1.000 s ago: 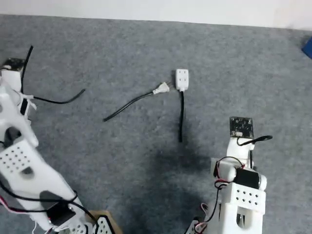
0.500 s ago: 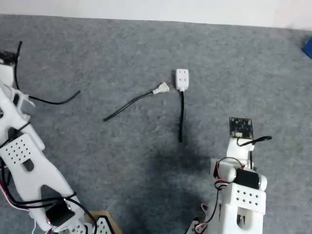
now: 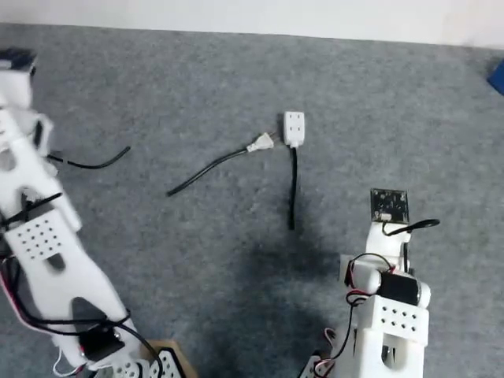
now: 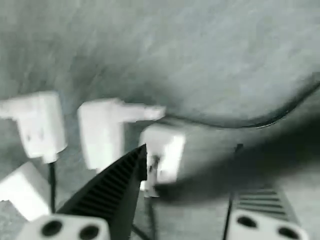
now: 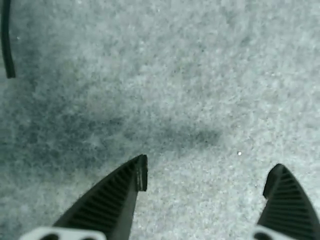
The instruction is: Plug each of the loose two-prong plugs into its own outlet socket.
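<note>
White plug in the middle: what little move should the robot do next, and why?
Probably move the left arm's fingers across toward the white plug. It lies loose on the carpet beside the outlet socket, not plugged in, and those fingers are open, holding nothing.

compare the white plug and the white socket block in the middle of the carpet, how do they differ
The socket block is the larger, a rectangle lying flat with its slots facing up. The plug is smaller and tapered, its nose toward the block's edge and not in the slots. The block's cord runs straight toward the arms, while the plug's cord curves off to the side. Both are white with black cords and lie on the grey carpet.
</note>
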Motion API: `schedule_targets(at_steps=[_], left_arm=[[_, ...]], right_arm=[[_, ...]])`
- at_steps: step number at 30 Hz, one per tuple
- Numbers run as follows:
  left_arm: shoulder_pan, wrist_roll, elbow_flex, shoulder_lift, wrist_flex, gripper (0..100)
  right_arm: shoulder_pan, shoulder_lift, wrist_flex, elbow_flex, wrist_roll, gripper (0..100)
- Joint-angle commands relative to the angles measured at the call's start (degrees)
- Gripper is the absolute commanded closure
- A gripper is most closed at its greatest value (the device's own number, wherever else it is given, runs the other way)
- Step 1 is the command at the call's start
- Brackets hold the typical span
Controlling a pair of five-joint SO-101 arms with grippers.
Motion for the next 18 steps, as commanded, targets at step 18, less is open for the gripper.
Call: schedule_targets(at_steps=[18], left_arm=[[54.11,20.22,42.86,-21.41,-33.23,72]], right_arm=[[-0.66,23.78,-7.43,-6.81,-5.27,64.2]])
